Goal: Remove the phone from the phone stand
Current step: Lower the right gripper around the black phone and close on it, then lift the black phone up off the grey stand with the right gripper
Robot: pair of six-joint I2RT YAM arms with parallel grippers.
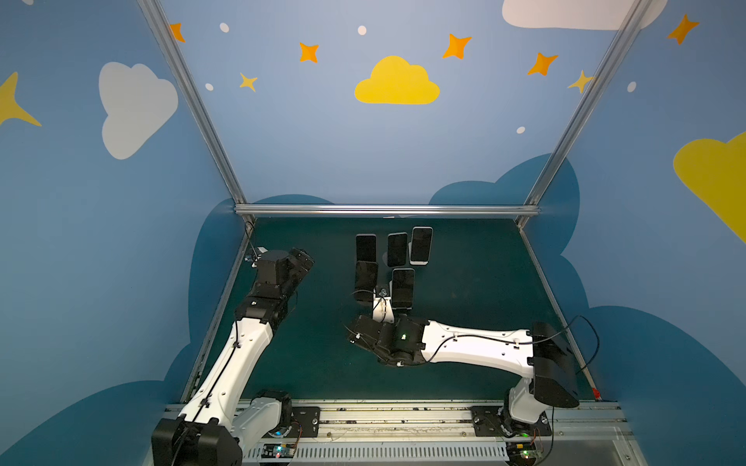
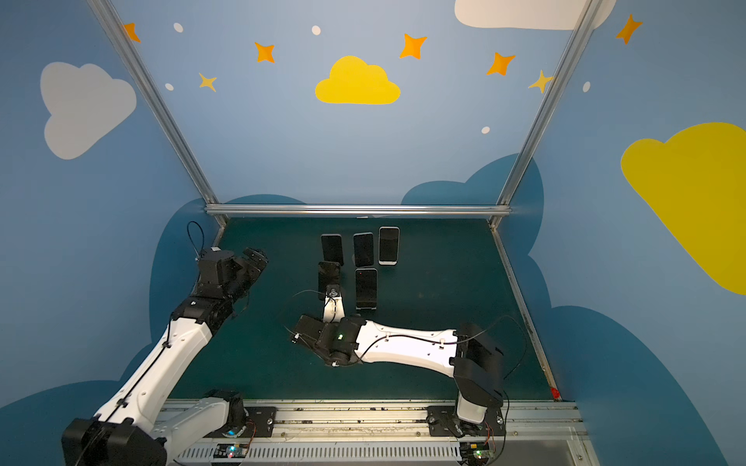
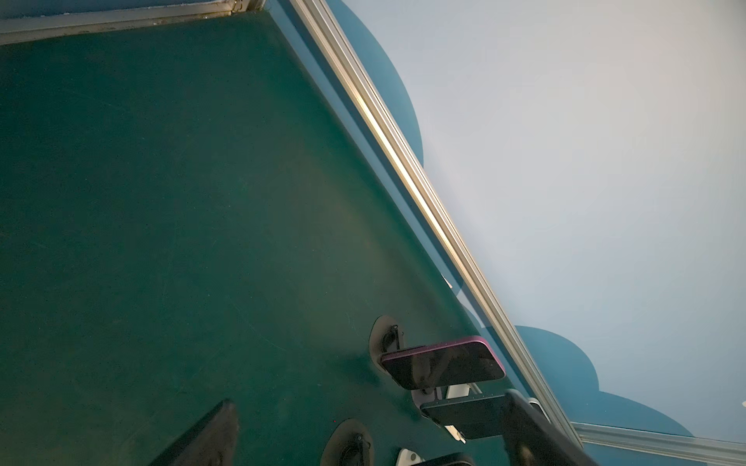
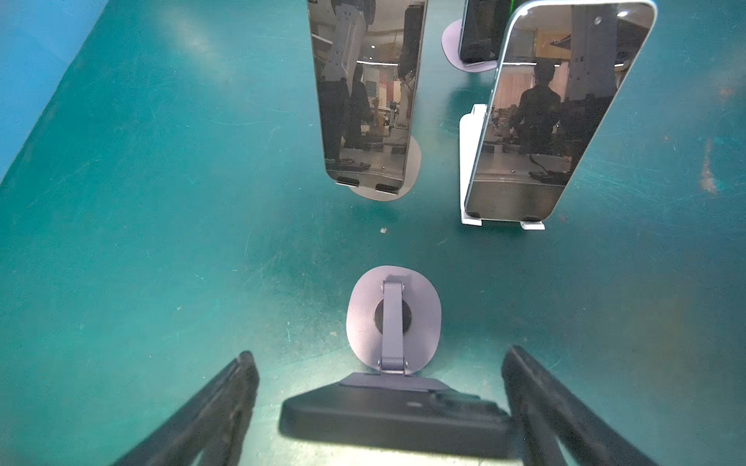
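A black phone [image 4: 395, 419] leans on a grey phone stand [image 4: 424, 322] with an oval base, at the front left of the group in both top views [image 1: 365, 278]. My right gripper [image 4: 379, 355] straddles this phone from above. One finger [image 4: 537, 395] touches the phone's edge; the other finger [image 4: 226, 399] stands apart from it with a clear gap, so the gripper is open. My left gripper [image 1: 300, 258] hovers open near the table's left edge, well away from the phones, with nothing between its fingers [image 3: 210, 435].
Several other phones stand on stands close by: three in a back row [image 1: 397, 249] and two [image 1: 403, 287] just behind the straddled phone. A magenta-edged phone [image 3: 444, 361] shows in the left wrist view. Aluminium rails [image 1: 387, 210] edge the green table.
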